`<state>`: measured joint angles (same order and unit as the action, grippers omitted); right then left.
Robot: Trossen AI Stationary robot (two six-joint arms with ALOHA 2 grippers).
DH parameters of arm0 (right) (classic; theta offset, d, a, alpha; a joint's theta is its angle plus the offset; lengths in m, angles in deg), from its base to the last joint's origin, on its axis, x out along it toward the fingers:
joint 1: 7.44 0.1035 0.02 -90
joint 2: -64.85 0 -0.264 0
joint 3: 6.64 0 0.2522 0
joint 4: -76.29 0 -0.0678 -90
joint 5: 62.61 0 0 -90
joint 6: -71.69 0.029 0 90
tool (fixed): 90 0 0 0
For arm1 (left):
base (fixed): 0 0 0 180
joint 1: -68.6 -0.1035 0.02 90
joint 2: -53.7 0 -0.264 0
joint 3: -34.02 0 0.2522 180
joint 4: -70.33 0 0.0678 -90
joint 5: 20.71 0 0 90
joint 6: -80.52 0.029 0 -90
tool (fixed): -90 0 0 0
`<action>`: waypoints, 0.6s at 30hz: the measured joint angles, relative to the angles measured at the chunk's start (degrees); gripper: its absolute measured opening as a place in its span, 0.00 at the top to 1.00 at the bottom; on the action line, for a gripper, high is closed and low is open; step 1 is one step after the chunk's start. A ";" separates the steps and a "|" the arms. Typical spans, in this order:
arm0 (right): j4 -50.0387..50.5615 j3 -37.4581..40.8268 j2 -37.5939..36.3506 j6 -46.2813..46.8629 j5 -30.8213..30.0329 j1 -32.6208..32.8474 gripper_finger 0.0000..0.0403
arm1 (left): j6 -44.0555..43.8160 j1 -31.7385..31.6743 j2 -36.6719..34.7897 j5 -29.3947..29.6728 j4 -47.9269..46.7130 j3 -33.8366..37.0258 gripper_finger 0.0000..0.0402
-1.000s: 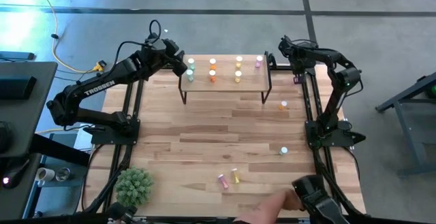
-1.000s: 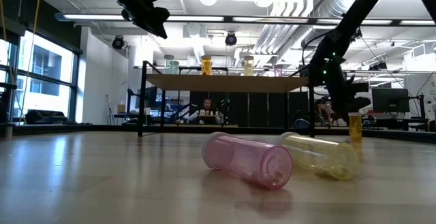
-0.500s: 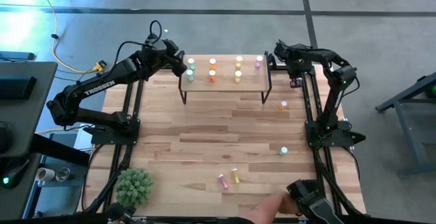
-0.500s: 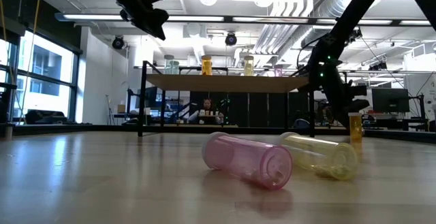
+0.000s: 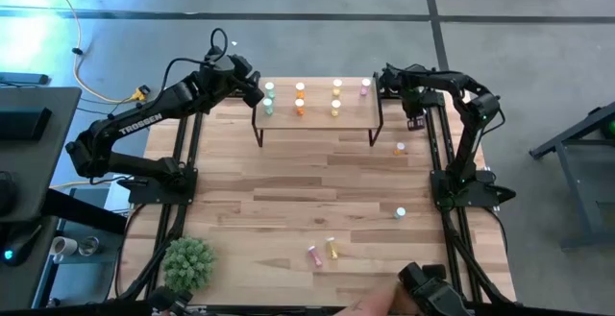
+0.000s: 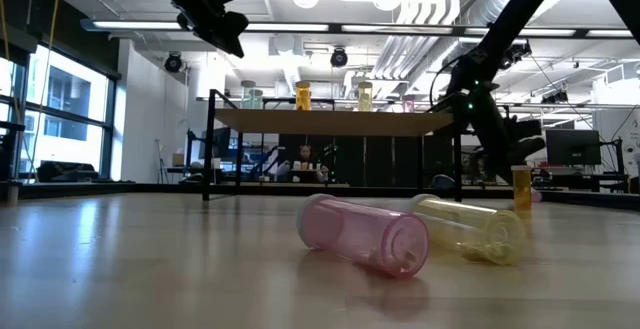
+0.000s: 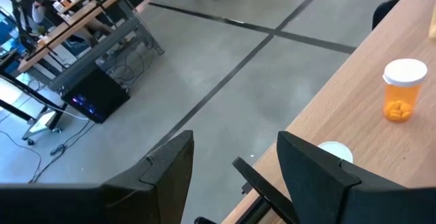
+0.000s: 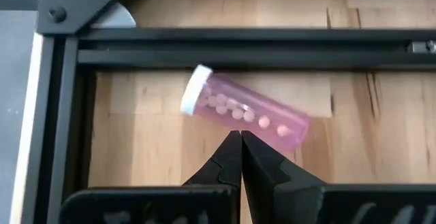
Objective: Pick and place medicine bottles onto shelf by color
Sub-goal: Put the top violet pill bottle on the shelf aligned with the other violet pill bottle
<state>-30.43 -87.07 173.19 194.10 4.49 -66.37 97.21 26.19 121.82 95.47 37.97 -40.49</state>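
The shelf (image 5: 317, 114) stands at the table's far side. On it stand green (image 5: 269, 90), orange (image 5: 300, 88), yellow (image 5: 336, 85) and pink (image 5: 365, 85) medicine bottles. Another pink bottle (image 8: 245, 112) lies on its side on the table, beyond the shelf's right end and beside a black frame bar. My right gripper (image 8: 240, 137) points steeply down, shut, with its tips at that bottle's side. My left gripper (image 5: 256, 93) hangs open in the air at the shelf's left end, holding nothing; in its wrist view an orange bottle (image 7: 402, 91) shows ahead. My right gripper comes from above with its shut fingertips (image 8: 235, 146) at the long side (image 8: 255, 125) of the lying pink bottle, about mid-length. I cannot tell whether they touch it. The bottle rests flat on the wood.
An orange bottle (image 5: 401, 148) and a green one (image 5: 400, 212) stand on the table's right half. A pink (image 6: 365, 233) and a yellow bottle (image 6: 470, 229) lie near the front edge. A small plant (image 5: 188, 263) sits front left. A person's hand (image 5: 380, 304) shows at the near edge.
My right gripper, still shut, has swung a little toward the table's near edge and has tipped more steeply downward. The person's hand at the near edge has drawn back.
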 joint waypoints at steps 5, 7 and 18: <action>-2.49 0.02 -0.33 1.02 0.43 0.13 1.00 | 0.00 0.00 0.00 -0.32 -0.04 0.00 0.50; -4.39 0.02 -0.59 1.87 0.07 0.09 1.00 | 0.00 0.00 0.00 -0.72 -0.04 0.00 0.50; -7.72 0.04 -0.87 1.18 -3.83 -2.90 1.00 | 0.00 0.00 0.00 -0.18 -0.04 0.00 0.50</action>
<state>-38.15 -87.03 172.31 195.28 0.66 -69.26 97.21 26.19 121.82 95.29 37.94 -40.49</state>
